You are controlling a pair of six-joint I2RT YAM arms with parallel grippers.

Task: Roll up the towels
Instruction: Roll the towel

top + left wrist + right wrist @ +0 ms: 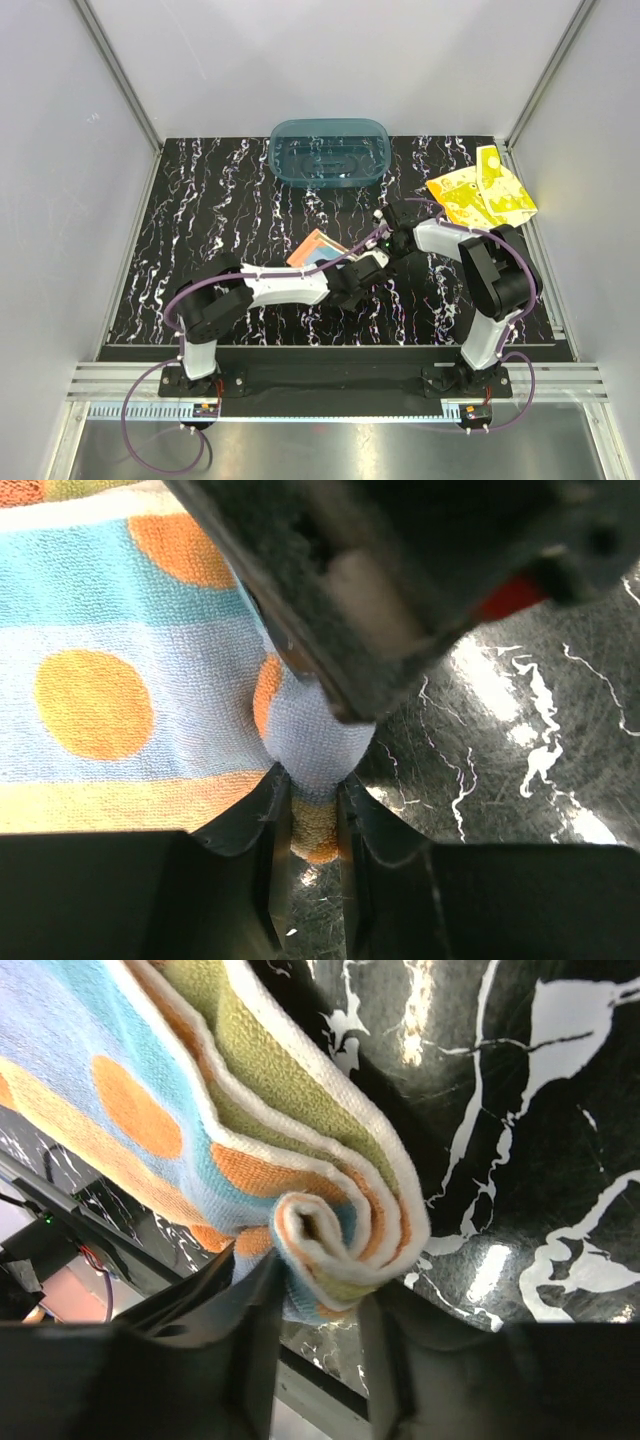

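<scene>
We see: dotted towel (pixel 318 247), light blue and yellow, orange dots, one end rolled, mid-table | yellow towel (pixel 480 195), pale shapes, unrolled, far right corner.

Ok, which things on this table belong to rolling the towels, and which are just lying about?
Part of the job: light blue and yellow towel with orange dots, pinched in the left tool, its rolled end at the right tool; bright yellow towel with pale shapes, far right.
Lying about: teal translucent plastic tub, far edge.
</scene>
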